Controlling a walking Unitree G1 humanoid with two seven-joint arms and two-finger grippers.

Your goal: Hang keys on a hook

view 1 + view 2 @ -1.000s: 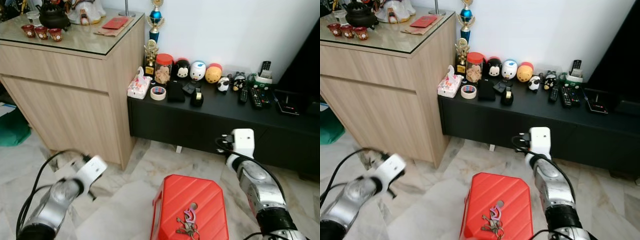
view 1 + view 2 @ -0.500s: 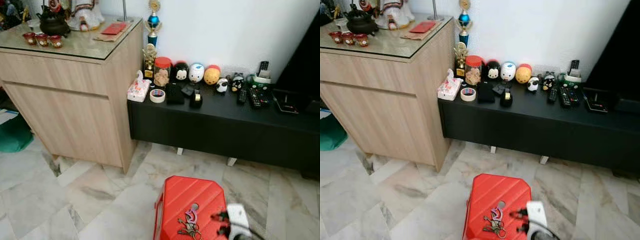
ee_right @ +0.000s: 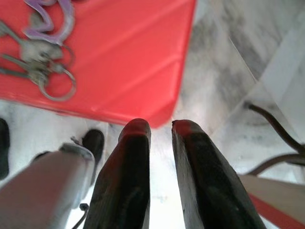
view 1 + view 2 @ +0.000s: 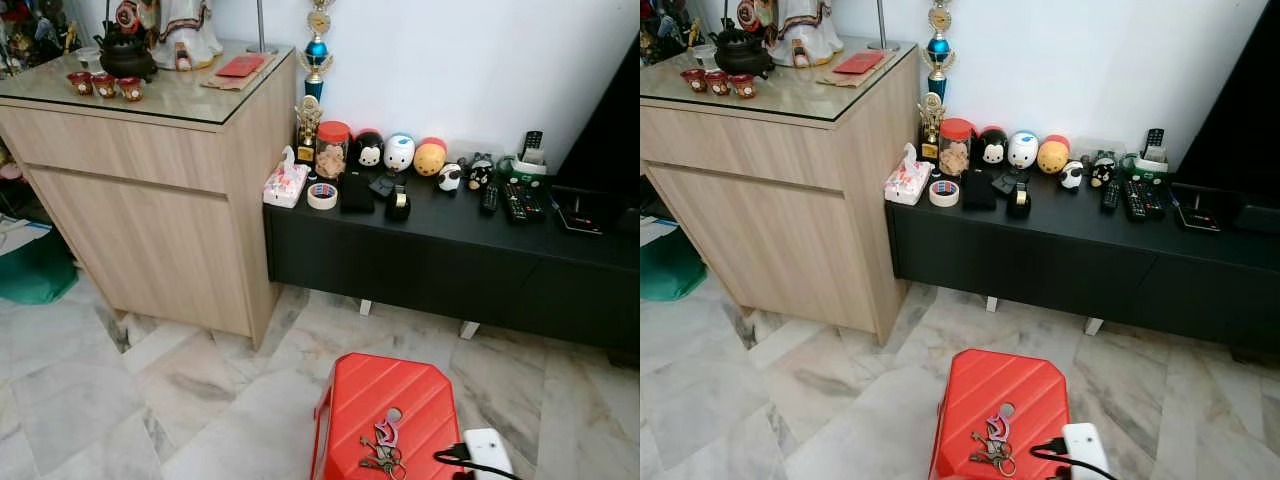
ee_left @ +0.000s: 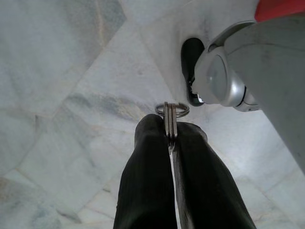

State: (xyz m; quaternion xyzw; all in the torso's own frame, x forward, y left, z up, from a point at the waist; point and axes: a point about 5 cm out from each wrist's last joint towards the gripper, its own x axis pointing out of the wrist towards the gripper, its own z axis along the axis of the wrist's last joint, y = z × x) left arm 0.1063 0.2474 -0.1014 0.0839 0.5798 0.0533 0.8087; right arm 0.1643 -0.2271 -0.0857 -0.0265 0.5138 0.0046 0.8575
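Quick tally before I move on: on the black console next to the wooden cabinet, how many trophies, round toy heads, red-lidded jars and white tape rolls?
Trophies: 2
Round toy heads: 3
Red-lidded jar: 1
White tape roll: 1
Total: 7

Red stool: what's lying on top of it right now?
On the red stool lies a bunch of keys with a purple tag, near its front edge. The front of the stool runs out of the head views, so anything there is unseen.
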